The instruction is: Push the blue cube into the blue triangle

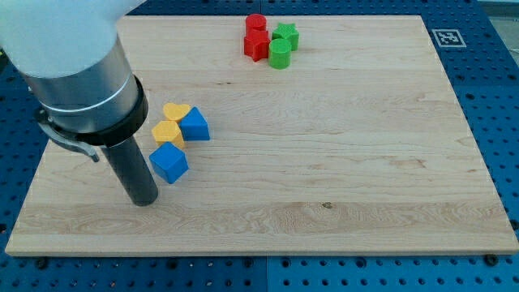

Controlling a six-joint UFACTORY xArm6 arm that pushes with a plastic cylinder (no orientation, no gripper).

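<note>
The blue cube (169, 163) lies on the wooden board (324, 162) at the view's left. The blue triangle (195, 125) lies just above and to the right of it, a small gap apart. My tip (144, 199) rests on the board just left of and below the blue cube, close to it but with a narrow gap showing. A yellow heart (175, 112) and a yellow hexagon-like block (167, 133) sit against the blue triangle's left side, just above the cube.
At the view's top middle a cluster holds a red cylinder (256, 23), a red star (257, 45), a green star (286, 35) and a green cylinder (280, 54). The arm's grey body (77, 65) covers the board's upper left corner.
</note>
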